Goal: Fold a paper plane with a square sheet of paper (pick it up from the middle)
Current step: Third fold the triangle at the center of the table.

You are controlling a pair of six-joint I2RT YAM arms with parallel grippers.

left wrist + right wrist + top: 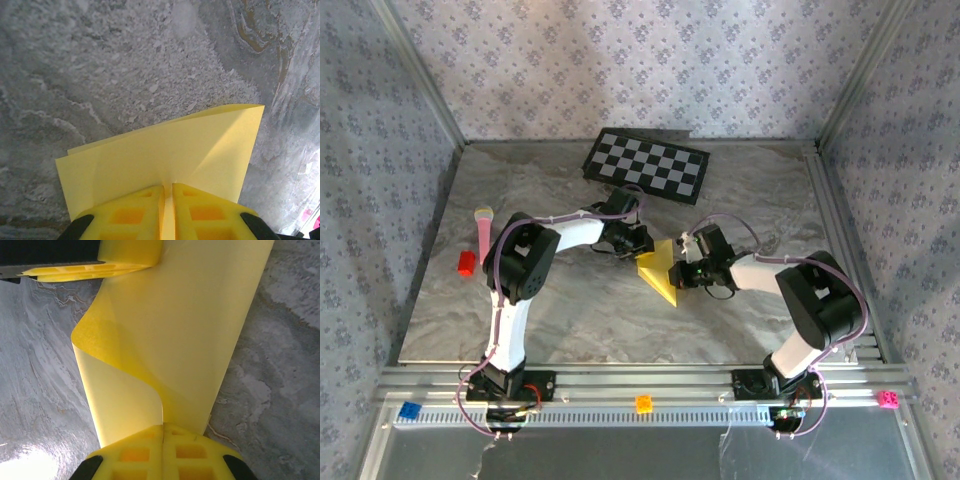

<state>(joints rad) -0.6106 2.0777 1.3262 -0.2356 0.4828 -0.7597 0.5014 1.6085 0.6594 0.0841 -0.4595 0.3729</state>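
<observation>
top external view: the square sheet of paper [661, 270] is seen loosely doubled over, pinched at opposite edges between the left gripper [638, 245] and right gripper [682, 268], both clamped on it; nose and wing folds are judged not yet made.

Our left arm [525, 262] and right arm [815, 295] were bent inward, wrists low. The left gripper [638, 248] and right gripper [678, 272] faced each other closely, each with fingers pressed together on the square sheet of paper [660, 278].
</observation>
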